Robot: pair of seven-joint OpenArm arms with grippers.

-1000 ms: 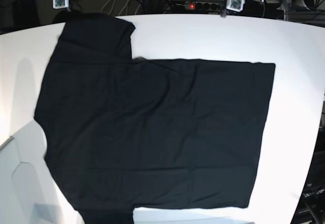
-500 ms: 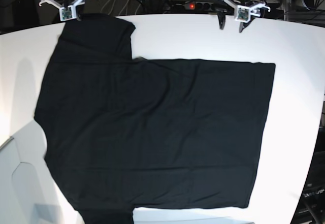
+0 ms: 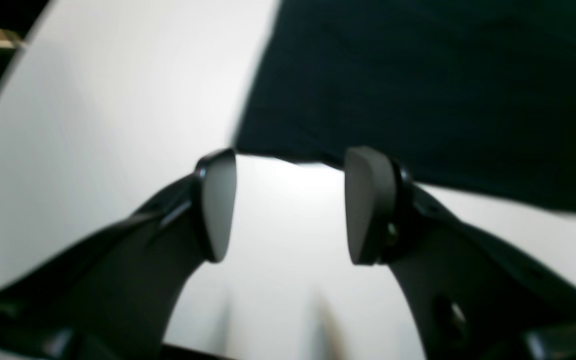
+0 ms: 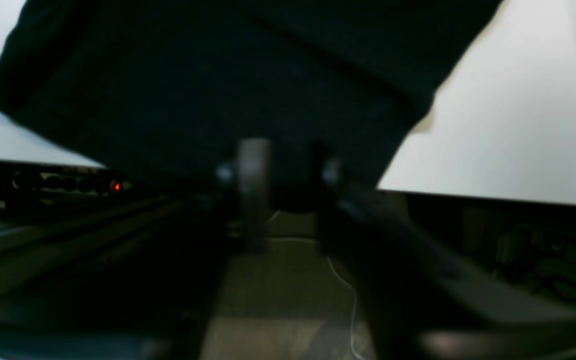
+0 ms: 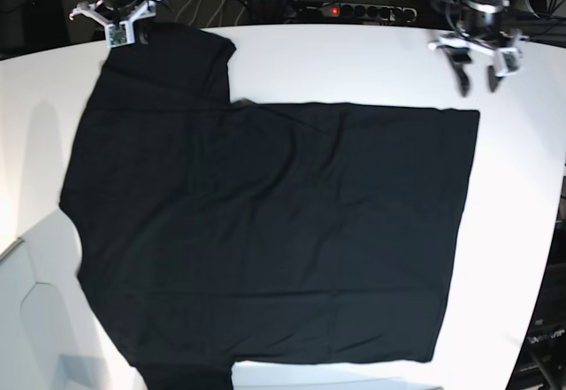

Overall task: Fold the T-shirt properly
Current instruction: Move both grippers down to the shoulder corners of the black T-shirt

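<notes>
My left gripper (image 3: 288, 205) has its jaws spread wide in the left wrist view, with nothing between them but the white table (image 3: 93, 125), and the corner of the T-shirt (image 3: 418, 75) lies just beyond the fingertips. In the right wrist view, which is dark and blurred, the right gripper (image 4: 280, 170) sits at the far edge of the black cloth (image 4: 218, 75); I cannot tell if its jaws are apart or together. In the base view the T-shirt (image 5: 265, 231) lies spread flat on the table (image 5: 354, 63). Compared with half a second ago, the left gripper (image 5: 478, 67) has travelled along the far edge toward the hem corner, and the right gripper (image 5: 119, 32) has come to the sleeve. I judge both arms are only approaching; no fold has begun yet
</notes>
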